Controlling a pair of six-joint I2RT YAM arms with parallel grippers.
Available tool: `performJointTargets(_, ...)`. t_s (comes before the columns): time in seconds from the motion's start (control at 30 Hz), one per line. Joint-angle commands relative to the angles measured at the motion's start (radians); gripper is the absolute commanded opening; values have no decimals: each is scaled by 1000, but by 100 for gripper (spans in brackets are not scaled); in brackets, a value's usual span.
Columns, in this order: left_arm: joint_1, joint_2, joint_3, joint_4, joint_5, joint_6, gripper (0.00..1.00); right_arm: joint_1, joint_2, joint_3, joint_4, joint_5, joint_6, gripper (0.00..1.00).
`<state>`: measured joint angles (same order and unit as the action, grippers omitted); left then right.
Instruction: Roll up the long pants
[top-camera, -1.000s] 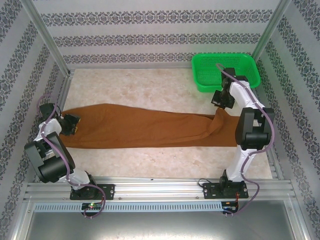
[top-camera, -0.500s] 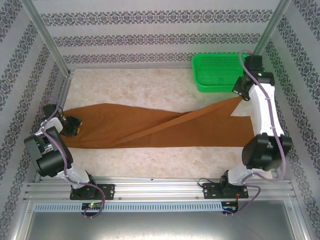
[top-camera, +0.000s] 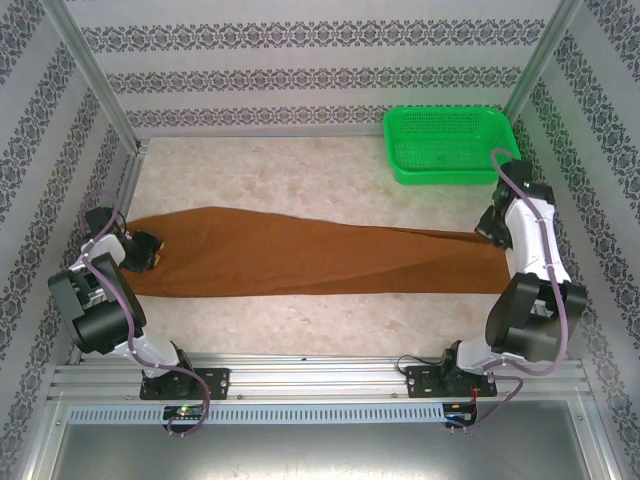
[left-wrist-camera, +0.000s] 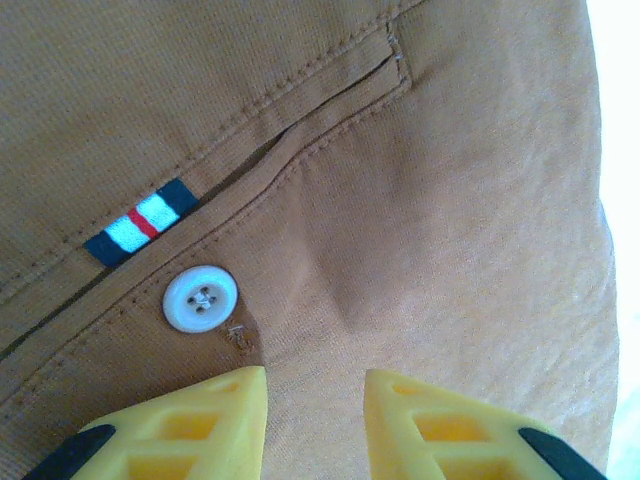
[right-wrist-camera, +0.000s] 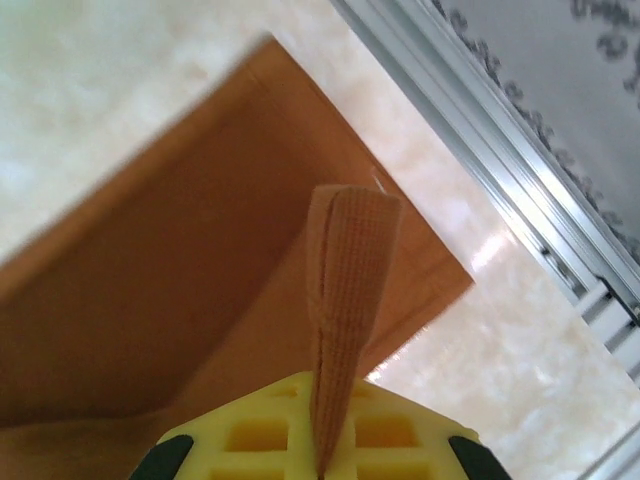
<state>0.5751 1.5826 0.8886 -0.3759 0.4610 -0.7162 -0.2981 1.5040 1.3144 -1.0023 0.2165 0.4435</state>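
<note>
Table (top-camera: 300, 165); long pants (top-camera: 300, 262) outstretched | right gripper (right-wrist-camera: 322, 440) clamps them | left gripper (left-wrist-camera: 315, 405) parted

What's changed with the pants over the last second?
The right claw, pinching a leg end, swung out rightward and rose, pulling the pants straight and flat. The left claw stayed at the waist, and the green basket did not move.

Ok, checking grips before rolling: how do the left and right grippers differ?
The left gripper has its fingers apart; the right gripper is shut. The left sits over flat cloth by the button; the right pinches a raised hem fold. Both are at ends of the long pants.
</note>
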Motion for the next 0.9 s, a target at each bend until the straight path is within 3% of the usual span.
performJointTargets(0.0,-11,9,10,22,11,-13,30,7,23,175,5,-6,20,0)
performJointTargets(0.17,-12,4,8,23,11,-11,30,5,62,295,-53,50,-4,0)
performJointTargets(0.4,-12,15,-10,19,12,-5,29,-29,15,-65,28,17,44,0)
performJointTargets(0.5,-12,15,1,9,23,-3,29,-29,60,-125,-10,10,45,0)
performJointTargets(0.67,-17,13,-4,9,16,0,29,-32,-2,-201,30,40,42,0)
performJointTargets(0.87,-17,44,-34,-38,-64,-4,25,-25,-16,-283,42,-22,26,0)
